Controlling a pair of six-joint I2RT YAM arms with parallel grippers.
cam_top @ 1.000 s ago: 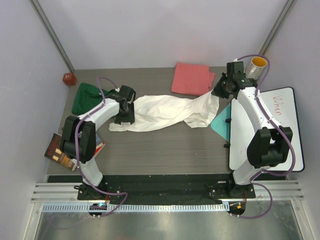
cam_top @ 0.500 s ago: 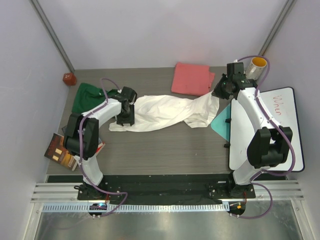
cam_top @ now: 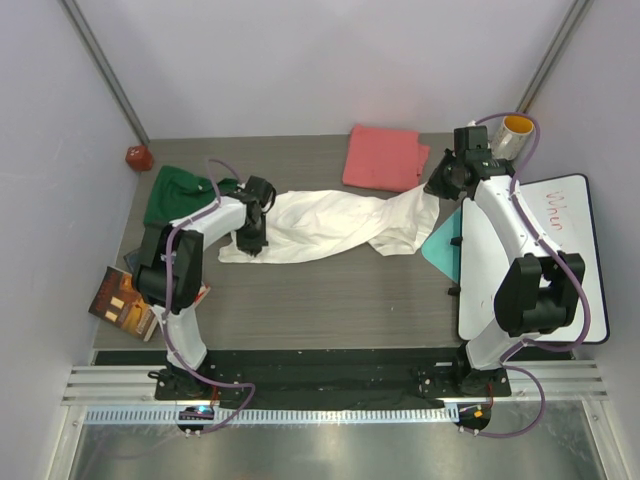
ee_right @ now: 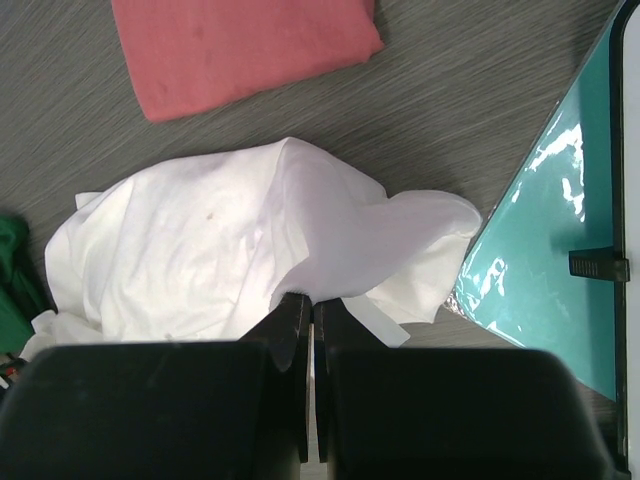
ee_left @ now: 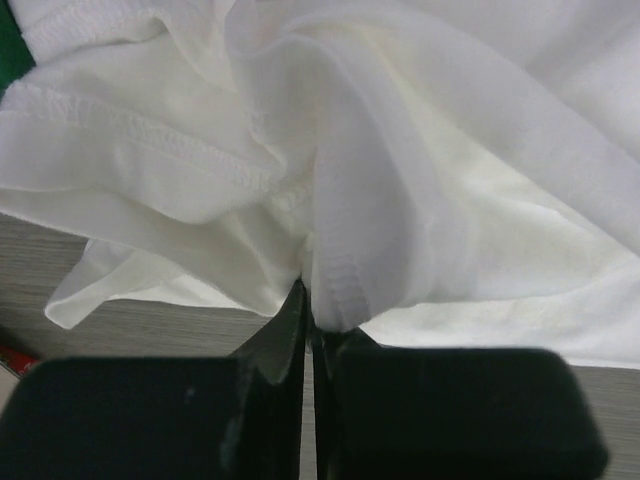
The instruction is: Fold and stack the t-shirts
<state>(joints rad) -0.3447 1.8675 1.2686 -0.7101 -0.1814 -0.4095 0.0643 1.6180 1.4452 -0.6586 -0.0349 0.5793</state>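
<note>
The left claw (ee_left: 312, 300), spread before, now pinched the white t-shirt (cam_top: 330, 222); the right claw (ee_right: 312, 305) stayed pinching it too.

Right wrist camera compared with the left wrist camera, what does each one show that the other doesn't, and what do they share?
Only the right wrist view shows the folded coral-pink t-shirt and the teal sheet, plus the right gripper. Only the left wrist view shows the left gripper and hem stitching up close. Both show the white t-shirt pinched in shut fingers, a sliver of the dark green t-shirt, and the grey table.
</note>
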